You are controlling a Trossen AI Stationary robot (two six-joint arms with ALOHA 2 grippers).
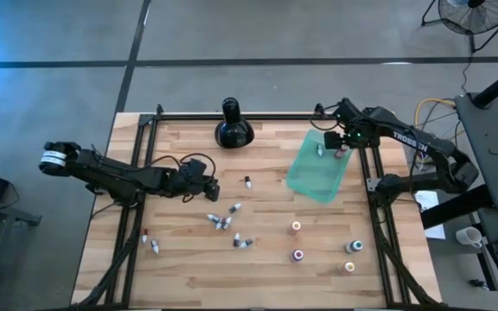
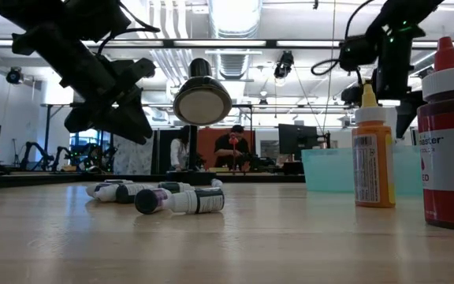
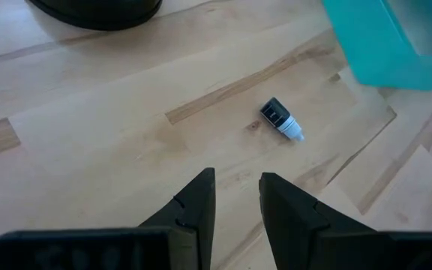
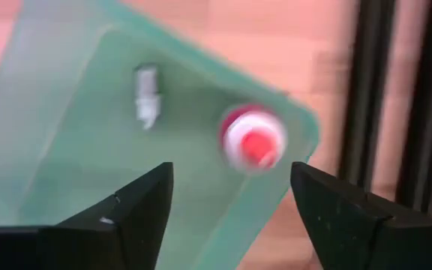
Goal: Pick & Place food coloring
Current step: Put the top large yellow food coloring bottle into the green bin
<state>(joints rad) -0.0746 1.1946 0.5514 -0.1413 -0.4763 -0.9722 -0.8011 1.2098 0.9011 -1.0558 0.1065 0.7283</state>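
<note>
Along the near edge of the table (image 1: pixel 188 276), four upright food coloring bottles (image 1: pixel 298 255) are recorded, standing well apart from one another; in the low view an orange dropper (image 2: pixel 373 150) and a red bottle (image 2: pixel 449 134) loom closest. At mid-table, small vials (image 1: pixel 221 221) lie toppled in a loose cluster, with two more (image 1: pixel 150 242) near the left edge and a single vial (image 3: pixel 281 118) ahead of the left gripper (image 3: pixel 235 191), whose jaws are held narrowly apart on nothing. Farther back, the teal tray (image 1: pixel 305 181) holds one white vial (image 4: pixel 147 94) and one red-capped bottle (image 4: pixel 252 141); the right gripper (image 4: pixel 231 202) hangs over it, jaws spread and released. A black bulbous object (image 1: pixel 233 130) is noted at the far edge. Progress is judged early: two items placed, most still to be collected. Open wood is left between cluster and tray; the tray lies close to the right frame rails.
</note>
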